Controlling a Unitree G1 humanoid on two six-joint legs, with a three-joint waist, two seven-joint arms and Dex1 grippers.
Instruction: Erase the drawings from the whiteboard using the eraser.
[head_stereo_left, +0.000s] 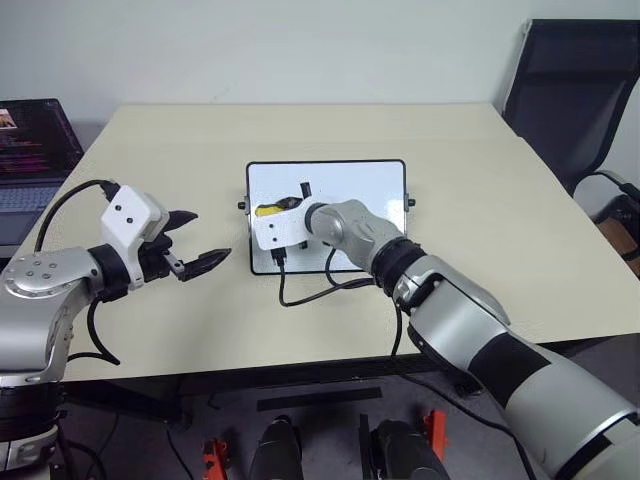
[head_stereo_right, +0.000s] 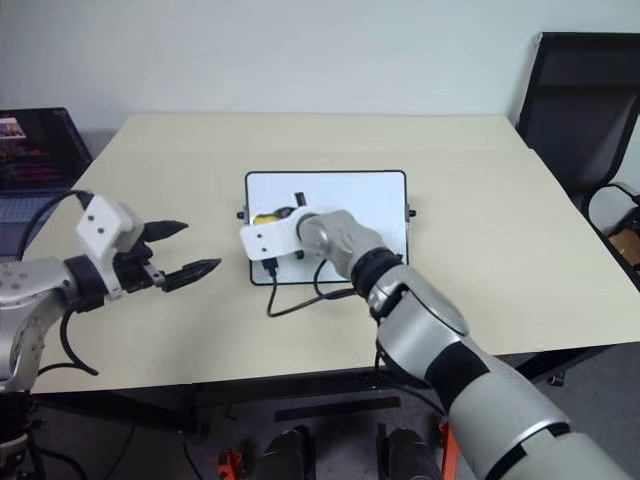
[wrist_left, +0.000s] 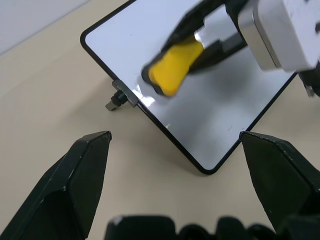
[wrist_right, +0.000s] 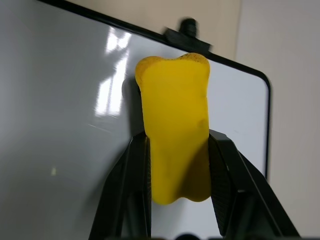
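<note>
The eraser (wrist_right: 175, 135) is a yellow block with a dark underside, pinched between the two black fingers of the right pincer (head_stereo_left: 285, 205), which is clamped tight on its sides so that the yellow foam bulges out past the fingertips. The block's far end sits over the left part of the whiteboard (head_stereo_left: 370, 180), close to or on the glossy surface; whether it actually presses on the board cannot be told. The whiteboard lies flat on the beige desk (head_stereo_left: 480, 190), roughly at its middle, a white panel in a thin black frame with rounded corners and a small black knob (wrist_left: 115, 101) on each short side. The bare white surface that shows carries only reflections; no marker drawings can be made out on it, though the arm covers part of it. The right arm reaches in from the lower right across the near edge of the board, its wrist angled to the left and tipped slightly downward, a black cable looping under it onto the desk. The left pincer (head_stereo_left: 198, 240) hovers above the desk to the left of the board, well apart from it, its fingers spread wide and holding nothing, pointing toward the board's left edge. A laptop (head_stereo_left: 30, 150) stands beyond the desk's left edge and a black chair (head_stereo_left: 575, 90) at the far right corner.
</note>
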